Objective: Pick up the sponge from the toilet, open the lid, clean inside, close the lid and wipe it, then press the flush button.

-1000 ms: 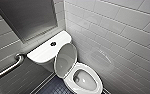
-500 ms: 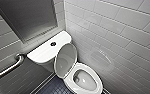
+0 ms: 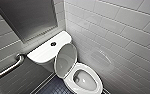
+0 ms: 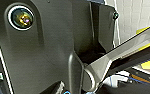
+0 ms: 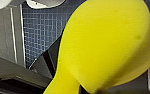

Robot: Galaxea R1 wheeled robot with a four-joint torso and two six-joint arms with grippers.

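Note:
The white toilet stands in the corner, seen from above in the head view. Its lid is raised and leans back against the tank, leaving the seat ring and bowl uncovered. On the flat tank top sits the dark round flush button. In the right wrist view the bright yellow sponge looms large, pinched at one end by my right gripper, which is shut on it. My left gripper is open with nothing in it.
A metal grab bar runs along the left wall beside the tank. A white tiled wall stands close on the toilet's right. The floor is dark blue mosaic tile. A grey panel hangs above the tank.

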